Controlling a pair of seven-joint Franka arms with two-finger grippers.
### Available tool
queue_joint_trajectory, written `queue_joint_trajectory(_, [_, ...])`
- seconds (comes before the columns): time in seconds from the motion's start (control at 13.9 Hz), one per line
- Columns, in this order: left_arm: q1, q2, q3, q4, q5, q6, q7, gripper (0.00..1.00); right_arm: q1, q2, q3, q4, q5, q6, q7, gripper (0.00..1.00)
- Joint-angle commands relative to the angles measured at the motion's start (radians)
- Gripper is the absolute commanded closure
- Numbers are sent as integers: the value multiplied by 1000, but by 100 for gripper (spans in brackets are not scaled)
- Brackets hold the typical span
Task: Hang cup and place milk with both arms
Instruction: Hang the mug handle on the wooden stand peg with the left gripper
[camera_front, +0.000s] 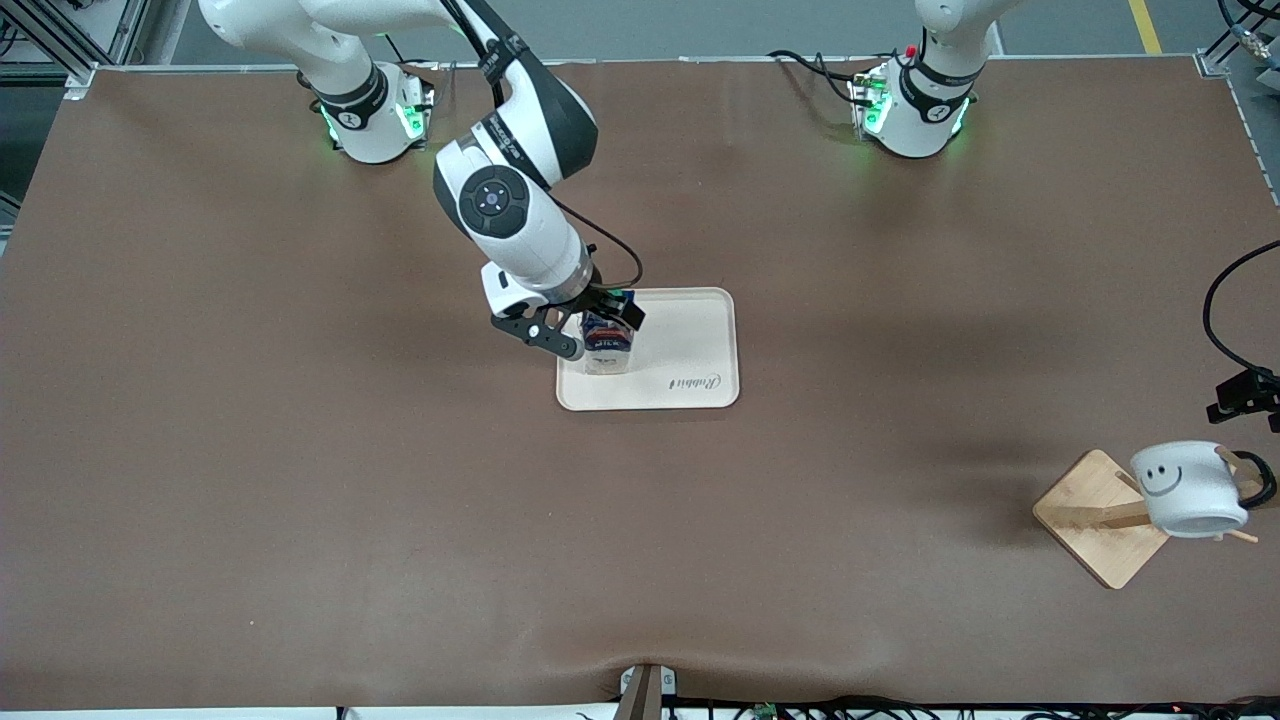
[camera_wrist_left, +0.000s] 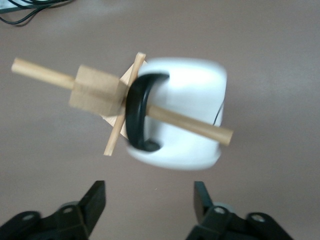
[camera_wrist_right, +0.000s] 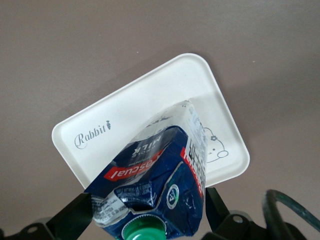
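The milk (camera_front: 607, 345) is a dark blue carton with a green cap, standing upright on the white tray (camera_front: 690, 350) at its end toward the right arm. My right gripper (camera_front: 585, 328) is open around the milk near its top; in the right wrist view its fingers are on both sides of the carton (camera_wrist_right: 160, 185). The cup (camera_front: 1190, 488), white with a smiley face, hangs by its black handle (camera_wrist_left: 137, 112) on a peg of the wooden rack (camera_front: 1095, 515). My left gripper (camera_wrist_left: 150, 200) is open and empty.
The tray (camera_wrist_right: 150, 100) carries the word "Rabbit". The rack stands near the left arm's end of the table, nearer to the front camera than the tray. A black part of the left arm's hand and a cable (camera_front: 1243, 393) show at the front view's edge above the cup.
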Motion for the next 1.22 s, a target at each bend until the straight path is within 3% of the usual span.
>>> queue_joint_trajectory(0.0, [-3,-27,-16,11,-8,-23,-49,0,-5,27,-3,37,23,-19,4,0])
queue_joint_trajectory(0.57, [-3,-104,-148,14,29,-201,-368,0,-34,20,-7,83,20,-146,-31,0])
queue_joint_trajectory(1.15, [4,-155,-173,28,49,-265,-390,0,-35,24,-6,88,24,-146,-39,0])
